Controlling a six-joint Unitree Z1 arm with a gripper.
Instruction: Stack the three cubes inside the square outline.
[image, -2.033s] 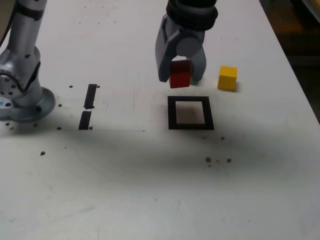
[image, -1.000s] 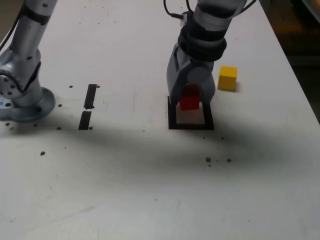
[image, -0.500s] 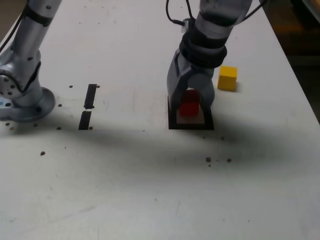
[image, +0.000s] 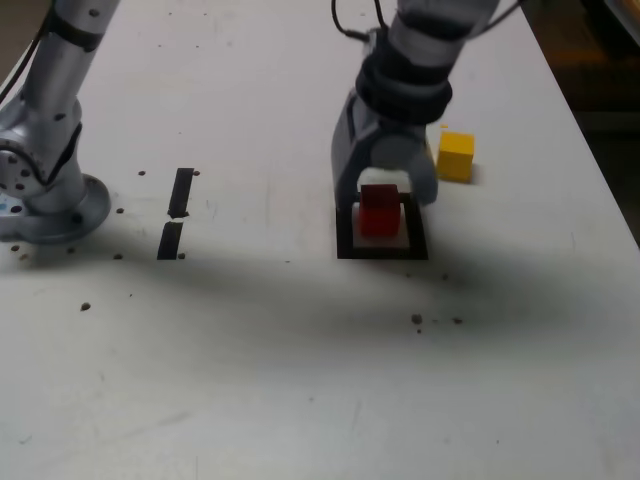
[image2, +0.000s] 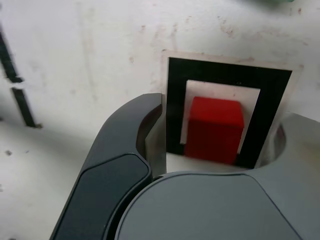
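Observation:
The red cube (image: 380, 212) (image2: 215, 129) rests on the table inside the square outline (image: 381, 251) (image2: 176, 100), on its white interior. My gripper (image: 385, 197) (image2: 220, 125) stands over it, open, one finger on either side and a gap between each finger and the cube. Behind the square, towards the exterior view's right, the yellow cube (image: 456, 156) sits alone on the table. A sliver of green (image2: 280, 2) shows at the edge of the wrist view. In the exterior view my arm hides the green cube.
The arm's grey base (image: 45, 195) stands at the exterior view's left. Two short black tape strips (image: 181, 191) (image: 170, 240) lie between it and the square. The table's edge (image: 600, 180) runs down the exterior view's right. Dark specks dot the white top.
The gripper carried the red cube from behind the square down into it. In the last half second the jaws spread and let the cube go.

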